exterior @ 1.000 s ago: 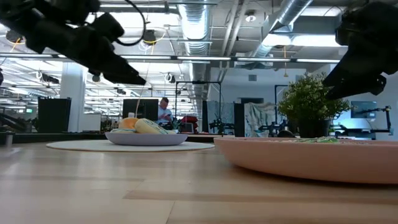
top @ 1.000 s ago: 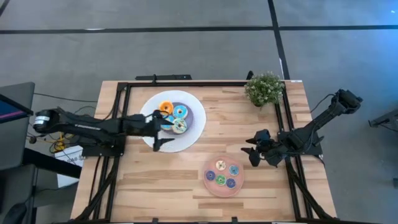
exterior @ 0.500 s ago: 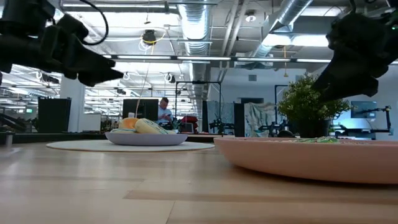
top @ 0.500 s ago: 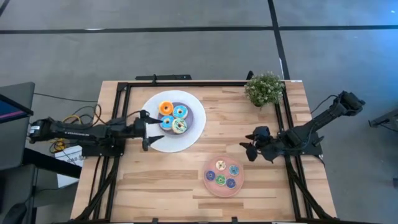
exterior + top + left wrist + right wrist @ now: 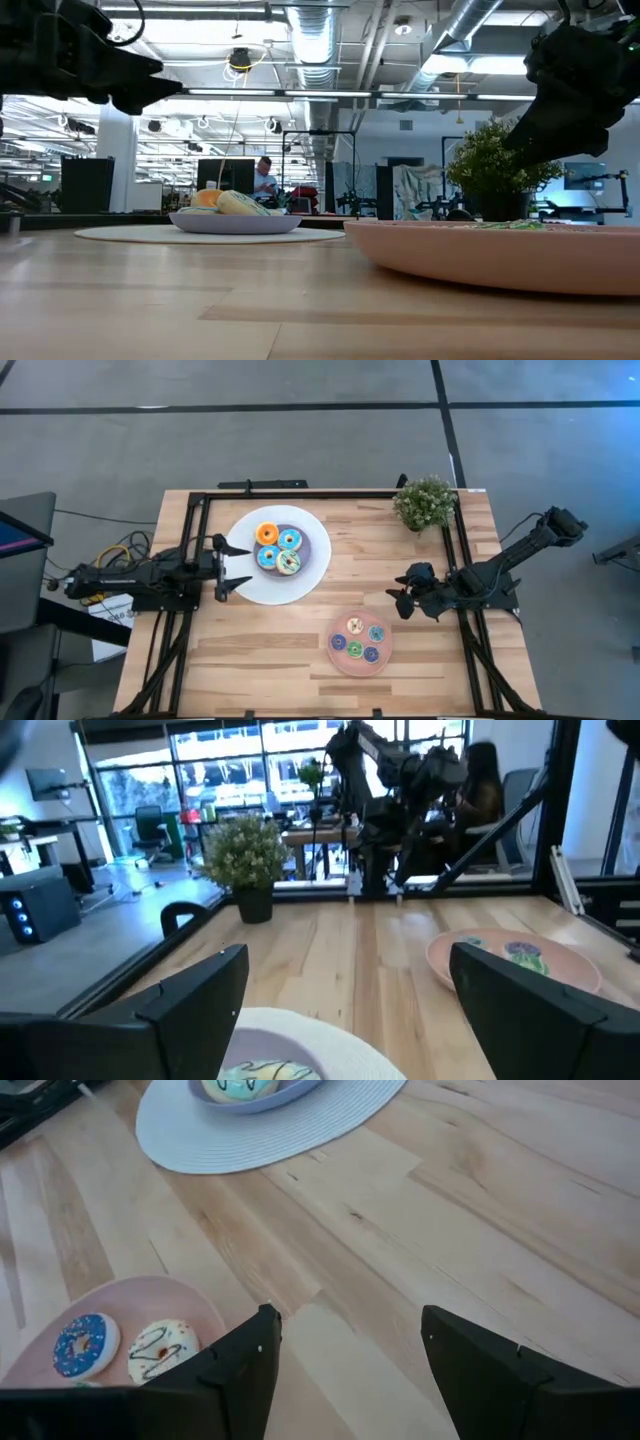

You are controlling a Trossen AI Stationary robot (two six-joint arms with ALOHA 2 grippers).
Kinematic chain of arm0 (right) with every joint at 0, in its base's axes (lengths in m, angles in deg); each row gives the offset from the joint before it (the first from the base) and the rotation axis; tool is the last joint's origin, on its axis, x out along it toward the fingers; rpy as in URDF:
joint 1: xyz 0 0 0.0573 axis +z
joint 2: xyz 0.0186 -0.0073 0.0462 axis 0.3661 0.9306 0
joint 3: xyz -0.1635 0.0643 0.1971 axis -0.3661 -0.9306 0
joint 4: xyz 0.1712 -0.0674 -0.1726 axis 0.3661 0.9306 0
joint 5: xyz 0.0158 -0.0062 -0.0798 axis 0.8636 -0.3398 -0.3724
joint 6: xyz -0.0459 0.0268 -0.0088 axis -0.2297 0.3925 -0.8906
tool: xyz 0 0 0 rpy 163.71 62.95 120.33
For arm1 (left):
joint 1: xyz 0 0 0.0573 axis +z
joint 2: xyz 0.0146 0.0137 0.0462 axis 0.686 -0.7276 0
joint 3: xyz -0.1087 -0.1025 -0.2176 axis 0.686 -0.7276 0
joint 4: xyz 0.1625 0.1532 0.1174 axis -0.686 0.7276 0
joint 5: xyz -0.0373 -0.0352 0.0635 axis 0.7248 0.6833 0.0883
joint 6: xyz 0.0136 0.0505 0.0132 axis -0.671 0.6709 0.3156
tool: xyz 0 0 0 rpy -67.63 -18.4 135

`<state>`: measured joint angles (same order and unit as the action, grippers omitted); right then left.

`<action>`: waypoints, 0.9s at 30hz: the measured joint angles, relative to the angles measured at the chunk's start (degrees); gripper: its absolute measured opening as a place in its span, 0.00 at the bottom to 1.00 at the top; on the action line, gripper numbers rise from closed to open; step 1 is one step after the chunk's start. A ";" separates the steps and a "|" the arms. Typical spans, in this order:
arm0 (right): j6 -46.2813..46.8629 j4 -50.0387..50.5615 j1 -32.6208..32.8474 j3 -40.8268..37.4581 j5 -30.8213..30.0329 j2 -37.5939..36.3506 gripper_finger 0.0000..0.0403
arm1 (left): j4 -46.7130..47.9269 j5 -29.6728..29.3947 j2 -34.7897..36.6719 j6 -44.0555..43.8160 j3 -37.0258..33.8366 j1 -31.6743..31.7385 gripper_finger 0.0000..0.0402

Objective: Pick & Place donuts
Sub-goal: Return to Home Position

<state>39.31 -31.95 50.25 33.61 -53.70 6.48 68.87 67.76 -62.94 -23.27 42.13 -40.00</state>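
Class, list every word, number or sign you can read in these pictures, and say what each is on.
No text can be read.
White sheet left of the table: print too small to read.
Screen in the room behind: too blurred to read.
Donuts and plates: no lettering shows.

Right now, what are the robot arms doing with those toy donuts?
Nothing is being held. Four big donuts sit on the lilac plate, and five mini donuts on the pink plate. The left claw is open beside the white plate under the lilac one; the right claw is open beside the pink plate. The sorting looks finished.
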 joint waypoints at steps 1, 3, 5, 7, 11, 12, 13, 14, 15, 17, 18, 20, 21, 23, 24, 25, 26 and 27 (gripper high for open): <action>0.00 0.15 0.00 0.00 0.02 0.00 0.58 | 1.65 0.00 2.05 -0.06 -0.02 0.00 0.85; 0.00 0.29 0.00 0.00 0.03 0.00 0.58 | 4.77 0.00 6.10 -0.12 -0.04 0.00 0.85; 0.00 0.71 0.00 0.00 0.05 0.00 0.58 | 6.05 -0.02 7.39 -0.07 -0.04 0.00 0.85; 0.00 0.76 0.00 0.00 0.07 0.00 0.58 | 6.85 0.03 7.07 0.04 0.07 0.00 0.85; 0.00 0.95 0.00 0.00 0.07 0.00 0.58 | 8.72 0.32 6.81 0.05 0.07 0.00 0.85; 0.00 0.95 0.00 0.00 0.07 0.00 0.58 | 9.03 0.44 7.10 0.08 0.07 0.00 0.85; -0.03 0.98 0.00 0.00 0.07 0.00 0.58 | 9.12 0.44 7.19 0.16 0.07 0.01 0.85; -0.07 0.99 0.00 0.00 0.07 0.00 0.58 | 9.10 0.42 7.25 0.18 0.07 0.00 0.85; -0.07 0.98 0.00 0.00 0.05 0.00 0.58 | 9.48 0.40 7.25 0.20 0.07 0.00 0.85; -0.15 1.00 0.00 0.00 -0.02 0.00 0.58 | 9.93 0.22 7.15 0.35 0.07 0.00 0.85; -0.15 1.00 0.00 0.00 -0.04 0.00 0.58 | 9.93 0.16 7.04 0.47 0.07 0.00 0.85; -0.15 1.00 0.00 0.00 -0.04 0.00 0.58 | 9.98 0.07 6.66 0.46 0.07 0.00 0.85; -0.15 1.00 0.00 0.00 -0.04 0.00 0.58 | 10.01 0.07 6.64 0.44 0.07 0.00 0.85; -0.14 1.00 0.00 0.00 -0.06 0.00 0.58 | 9.99 0.04 6.68 0.44 0.07 0.00 0.85; -0.26 0.99 0.00 0.00 -0.06 0.00 0.58 | 10.01 0.02 6.68 0.44 0.07 0.00 0.85; -1.05 1.00 0.00 0.00 -0.09 0.00 0.58 | 10.05 0.02 6.65 0.44 0.07 0.00 0.85; -1.97 0.98 -0.03 0.00 -0.61 0.00 0.58 | 10.08 0.03 6.66 0.44 0.07 0.00 0.85; -2.74 0.99 -0.07 0.00 -2.01 0.00 0.58 | 10.08 0.02 6.66 0.44 0.07 0.00 0.85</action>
<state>36.58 -30.96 50.18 33.61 -55.71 6.48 78.95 67.78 -56.28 -22.83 42.20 -40.00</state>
